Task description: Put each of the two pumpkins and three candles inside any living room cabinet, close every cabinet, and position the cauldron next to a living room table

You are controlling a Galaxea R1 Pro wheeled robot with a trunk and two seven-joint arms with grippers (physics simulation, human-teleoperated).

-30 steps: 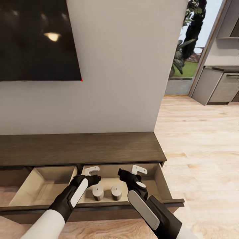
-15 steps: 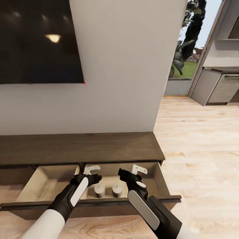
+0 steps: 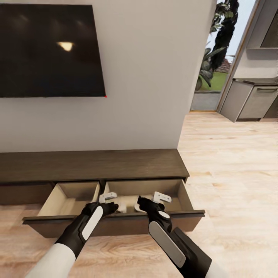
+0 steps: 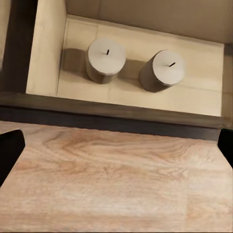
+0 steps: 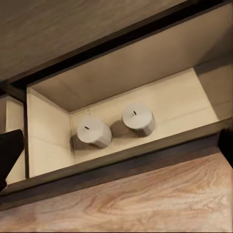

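Pale wood flooring is running beneath the long low dark-brown wood-grain cabinet (image 3: 92,166), where two drawers are standing open and two short cream candles (image 4: 106,59) (image 4: 167,69) are sitting side by side in the right one. Both the left claw (image 3: 110,201) and right claw (image 3: 151,200) are hovering empty and spread before the cabinet front. Pushing the drawer carelessly risks toppling the candles, I judge.
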